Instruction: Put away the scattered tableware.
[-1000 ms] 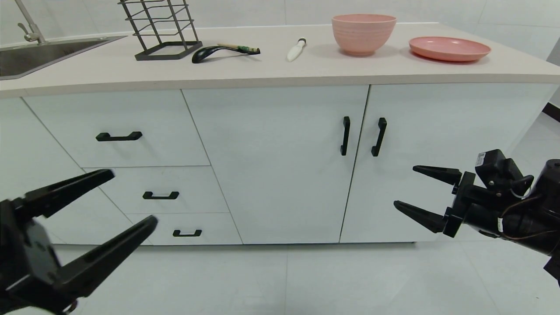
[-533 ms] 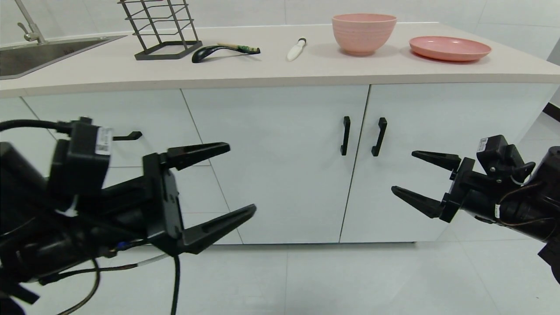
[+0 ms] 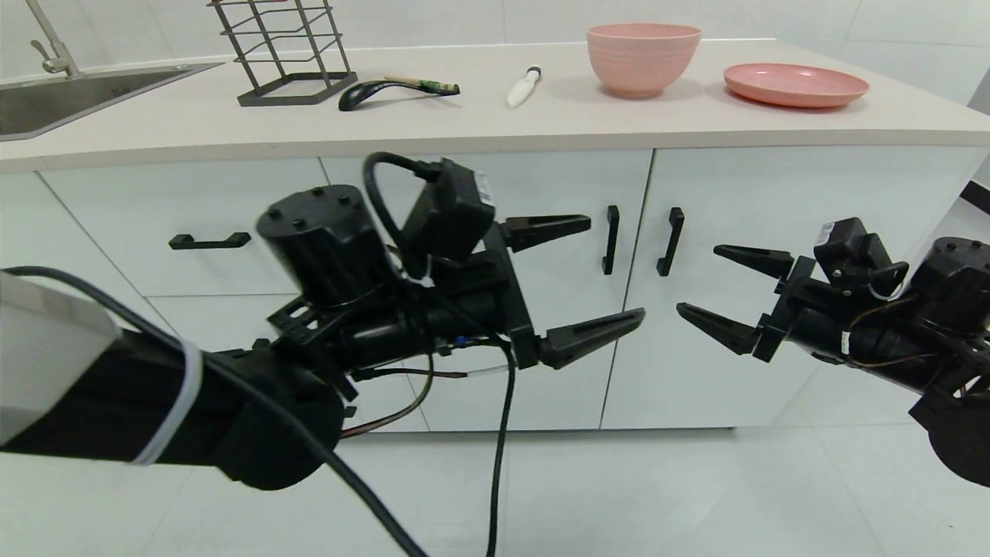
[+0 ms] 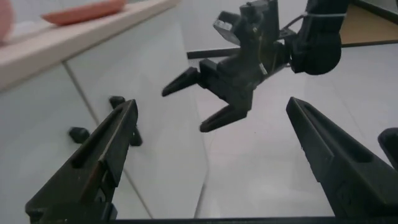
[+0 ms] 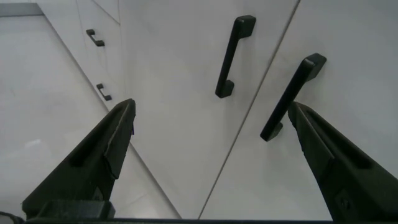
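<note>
On the worktop (image 3: pixel 464 128), head view: a pink bowl (image 3: pixel 642 58), a pink plate (image 3: pixel 795 83), a white-handled utensil (image 3: pixel 524 87) and a black ladle (image 3: pixel 387 91) lie scattered beside a wire rack (image 3: pixel 282 54), none stowed. Both arms hang lower, before the cupboard. The left end effector (image 3: pixel 615 269) is spread wide and empty; the right end effector (image 3: pixel 698 278) likewise. Both are levelled near the paired door handles (image 3: pixel 611 240), judged a preparation to open storage. A white sticker (image 3: pixel 485 186) on the left wrist module is too small to read.

Left wrist view: own fingers released, and the right end effector faces across, empty.

Right wrist view: fingers parted, framing both handles without touching them.
</note>
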